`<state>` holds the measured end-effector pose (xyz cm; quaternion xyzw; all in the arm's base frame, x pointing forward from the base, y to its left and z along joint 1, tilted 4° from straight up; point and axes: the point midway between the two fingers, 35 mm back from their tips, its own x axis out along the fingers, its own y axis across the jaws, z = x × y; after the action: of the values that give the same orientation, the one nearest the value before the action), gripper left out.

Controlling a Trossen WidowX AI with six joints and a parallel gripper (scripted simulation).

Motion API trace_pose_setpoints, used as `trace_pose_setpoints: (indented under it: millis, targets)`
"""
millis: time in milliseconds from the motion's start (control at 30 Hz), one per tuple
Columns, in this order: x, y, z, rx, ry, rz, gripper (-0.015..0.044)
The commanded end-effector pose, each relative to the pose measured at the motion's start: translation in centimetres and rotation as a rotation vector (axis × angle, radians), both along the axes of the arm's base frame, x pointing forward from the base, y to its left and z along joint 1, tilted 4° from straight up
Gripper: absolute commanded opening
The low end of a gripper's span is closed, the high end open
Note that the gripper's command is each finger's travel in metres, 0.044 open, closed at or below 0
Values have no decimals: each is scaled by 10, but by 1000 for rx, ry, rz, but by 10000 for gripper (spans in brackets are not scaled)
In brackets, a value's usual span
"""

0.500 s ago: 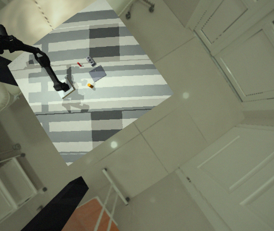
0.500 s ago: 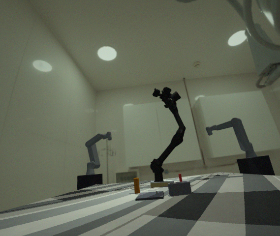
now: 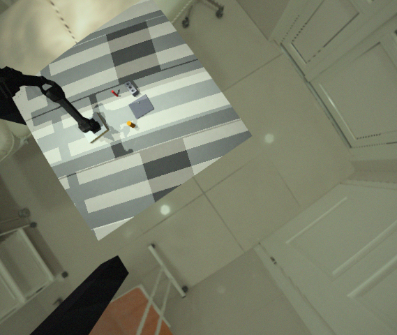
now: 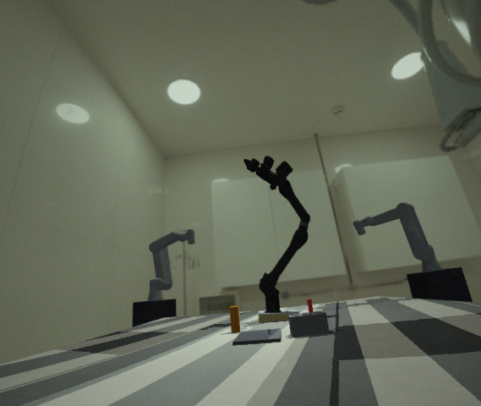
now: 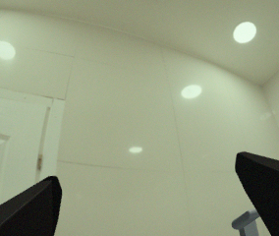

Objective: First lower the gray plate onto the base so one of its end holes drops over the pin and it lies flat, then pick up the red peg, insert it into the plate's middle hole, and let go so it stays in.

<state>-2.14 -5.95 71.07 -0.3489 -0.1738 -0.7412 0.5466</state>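
Observation:
The gray plate (image 3: 131, 88) (image 4: 308, 325), a thick block with three holes in a row, sits on the table beside the base, apart from it. The base (image 3: 143, 108) (image 4: 254, 337) is a flat slate square with a small pin (image 3: 139, 102) (image 4: 269, 331) standing near one side; nothing is on the pin. The red peg (image 3: 114, 93) (image 4: 309, 305) stands upright on the table near the plate, partly hidden behind it in the exterior view. My gripper (image 4: 245, 161) (image 5: 149, 176) is open and empty, raised high above the table and turned away from it; the wrist view shows only walls, ceiling lights, part of a white door and a bit of a grey background arm.
An orange cylinder (image 3: 130, 124) (image 4: 234, 319) stands upright near the base, on the side away from the gray plate. My arm rises from its light mount (image 3: 99, 138) (image 4: 270, 317) behind these objects. Other grey arms on black stands show in the background of the exterior view.

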Motion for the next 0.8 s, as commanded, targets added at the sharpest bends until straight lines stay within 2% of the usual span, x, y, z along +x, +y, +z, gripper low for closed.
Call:
trace_pose_setpoints:
  millis: [0, 367, 767]
  targets:
    - [12, -60, -21, 143, -72, 195, 440]
    - [106, -172, -93, 531, -250, 667, 440]
    - [210, -198, -160, 841, -295, 932, 440]
